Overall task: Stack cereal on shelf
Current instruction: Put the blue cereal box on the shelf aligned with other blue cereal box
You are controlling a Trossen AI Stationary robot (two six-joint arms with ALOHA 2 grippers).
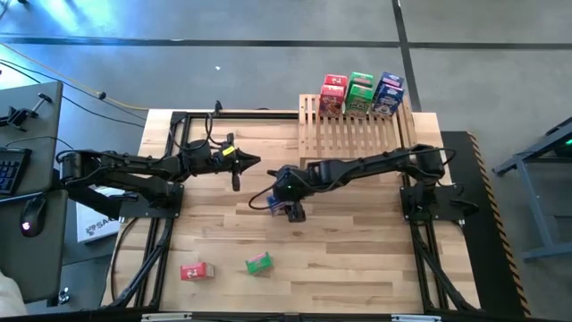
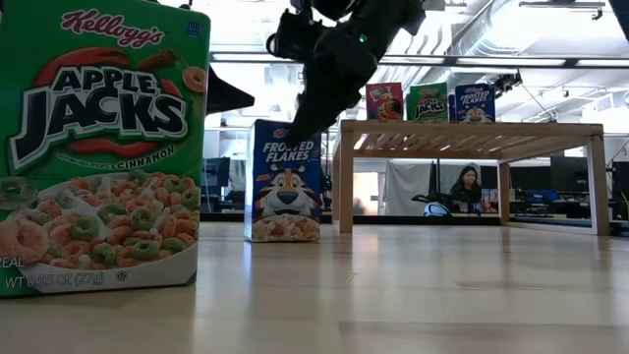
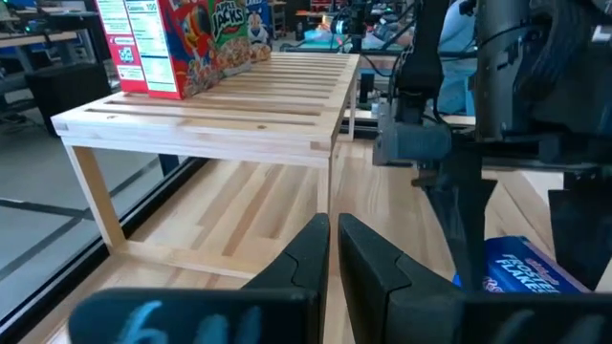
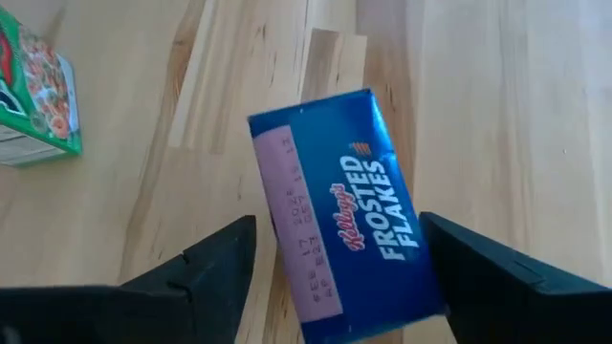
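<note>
A blue Frosted Flakes box point(image 2: 285, 182) stands upright on its bottom end on the table, near the middle. My right gripper point(image 4: 335, 229) hangs over it, open, with one finger on each side of the box's top end point(image 4: 349, 210) and a gap at the left one only. My left gripper point(image 1: 255, 162) is shut and hovers to the left of the blue box. The slatted wooden shelf point(image 1: 357, 134) stands at the far edge and carries a red box point(image 1: 332, 94), a green box point(image 1: 360, 92) and a blue box point(image 1: 389, 92) upright along its far side.
A red box point(image 1: 197, 271) and a green Apple Jacks box point(image 1: 259, 263) lie near the table's near edge, the green one filling the left of the low view point(image 2: 98, 147). A person point(image 2: 467, 187) sits in the room behind. Bare planks lie right of the boxes.
</note>
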